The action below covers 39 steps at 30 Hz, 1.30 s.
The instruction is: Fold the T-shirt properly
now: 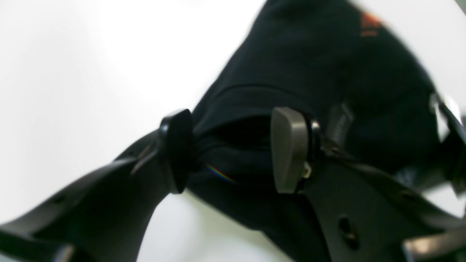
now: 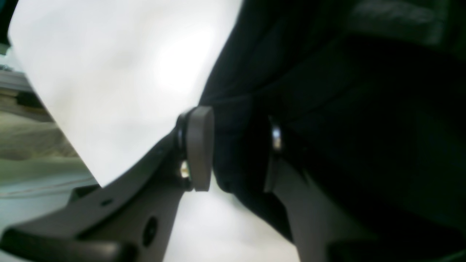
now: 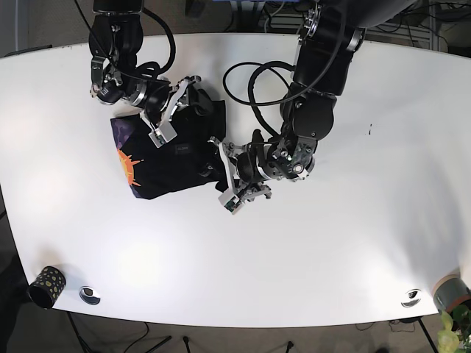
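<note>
On the left half of the white table (image 3: pixel 353 243), as the base view has it, lies the black T-shirt (image 3: pixel 165 158), folded into a rough, flattish dark rectangle with an orange sun-like print (image 3: pixel 129 165) showing at its outer edge. It looks soft, light and limp: cloth that will sag and crease wherever it is not held, so it is best taken by a hem or folded edge, with both layers pinched together, rather than by the loose middle.

Both arms are at the garment. The left gripper (image 1: pixel 233 149) sits at the shirt's near right edge, and its wrist view shows a thick fold of black fabric between the two pads, though a gap remains on the grey pad's side, so I cannot tell whether it truly grips. The right gripper (image 2: pixel 236 149) is at the shirt's far edge, its pads standing around a rounded fold of cloth; whether it is clamped is likewise unclear.
</note>
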Tool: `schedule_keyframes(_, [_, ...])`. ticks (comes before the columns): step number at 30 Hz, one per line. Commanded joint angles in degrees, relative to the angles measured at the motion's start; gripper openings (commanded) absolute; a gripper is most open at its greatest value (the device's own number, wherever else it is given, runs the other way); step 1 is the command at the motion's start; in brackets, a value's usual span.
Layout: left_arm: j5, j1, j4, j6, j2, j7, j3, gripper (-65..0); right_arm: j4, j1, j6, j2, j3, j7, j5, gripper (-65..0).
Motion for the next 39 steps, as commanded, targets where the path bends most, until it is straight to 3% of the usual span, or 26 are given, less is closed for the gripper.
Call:
schedule_keyframes(1, [-1.16,-2.42,-1.45,-0.20,-0.82,-3.76,0.29,-33.2,-1.63,0.66,0.36,1.11,-0.69,3.00,1.17,-46.5])
schedule_keyframes(8, [-1.34,-3.91,-4.18,-0.64,-4.87,-4.64,0.38,-33.2,2.41,0.30,0.36,1.64,-2.18,3.17,1.26,-46.6])
schedule_keyframes(12, [-1.43,-3.83,0.39,-0.64,-6.89,-4.29,0.03,-33.2,8.04,0.57,0.36,2.61,-2.01,1.94,1.43,-46.6])
schedule_keyframes(19, [-1.51,-3.12,13.84,-0.64,-8.56,2.57,-0.15,-33.2,10.32,5.49,0.36,4.28,4.68,-1.31,1.17,-46.6])
schedule_keyframes(29, [-1.51,5.14,27.12,-0.64,-7.86,5.38,0.47,-33.1,-5.94,18.59,0.36,11.66,7.84,-1.05,1.08,-46.6])
schedule_keyframes(35, [-1.51,9.80,27.03,-0.73,-5.22,5.03,3.45,-33.1,-15.96,22.37,0.36,15.09,6.96,3.88,1.08,-46.6])
schedule_keyframes(39, [-1.43,12.44,27.03,-0.73,-3.29,4.94,5.92,-33.1,-22.29,24.30,0.36,16.93,3.09,7.92,1.08,-46.8])
